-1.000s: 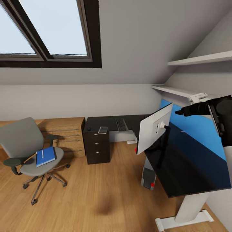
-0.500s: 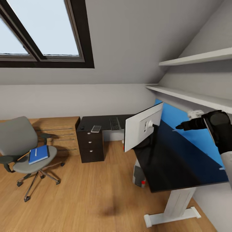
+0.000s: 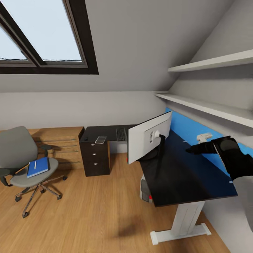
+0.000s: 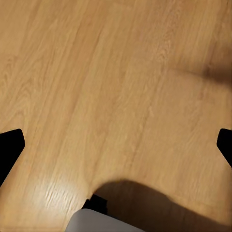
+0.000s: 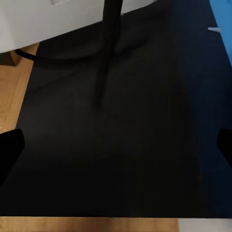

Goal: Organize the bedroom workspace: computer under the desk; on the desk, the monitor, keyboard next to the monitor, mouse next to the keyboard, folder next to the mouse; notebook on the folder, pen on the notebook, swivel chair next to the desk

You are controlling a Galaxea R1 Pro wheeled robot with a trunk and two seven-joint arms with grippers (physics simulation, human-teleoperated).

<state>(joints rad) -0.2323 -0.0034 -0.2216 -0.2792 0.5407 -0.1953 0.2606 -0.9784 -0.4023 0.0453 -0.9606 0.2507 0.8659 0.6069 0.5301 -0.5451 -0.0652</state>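
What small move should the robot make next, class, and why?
Probably stay in place and lower the right arm: the right gripper hovers over the desktop with nothing in it.

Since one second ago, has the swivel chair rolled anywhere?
No. The swivel chair keeps its place beside the wooden dresser; the whole view shifted, so the camera moved.

Glossy black L-shaped desk (image 3: pixel 182 179) carries the monitor (image 3: pixel 149 140), the keyboard (image 3: pixel 121 134) and a small notebook (image 3: pixel 101 140); the swivel chair (image 3: pixel 24 165) seat holds the blue folder (image 3: pixel 37 167).
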